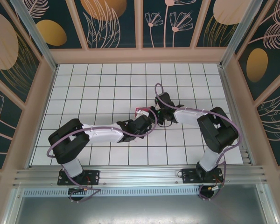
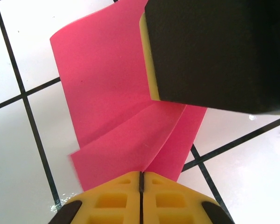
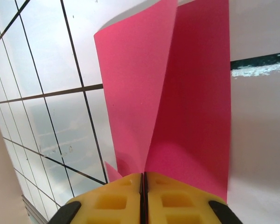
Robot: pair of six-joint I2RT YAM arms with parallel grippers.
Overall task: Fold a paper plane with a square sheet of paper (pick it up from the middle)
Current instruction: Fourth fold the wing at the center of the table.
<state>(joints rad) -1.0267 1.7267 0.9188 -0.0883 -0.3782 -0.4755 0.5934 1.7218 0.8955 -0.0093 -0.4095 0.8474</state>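
Wrist views show the creased sheet of paper (image 2: pixel 116 93) pinched in left claw (image 2: pixel 141 175) and right claw (image 3: pixel 143 176) (overhead, arms (image 1: pixel 102 134) mostly hide it); white grid table (image 1: pixel 93 84), floral walls (image 1: pixel 112 23).

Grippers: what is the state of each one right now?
Left gripper: closed, holding the pink paper.
Right gripper: closed, holding the same pink paper.

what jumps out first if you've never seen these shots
The magenta-pink paper, bright in the middle of the white grid table. Up close, the left gripper and the right gripper each pinch an edge of it, yellow jaws shut, and the paper bends in creased folds between them.
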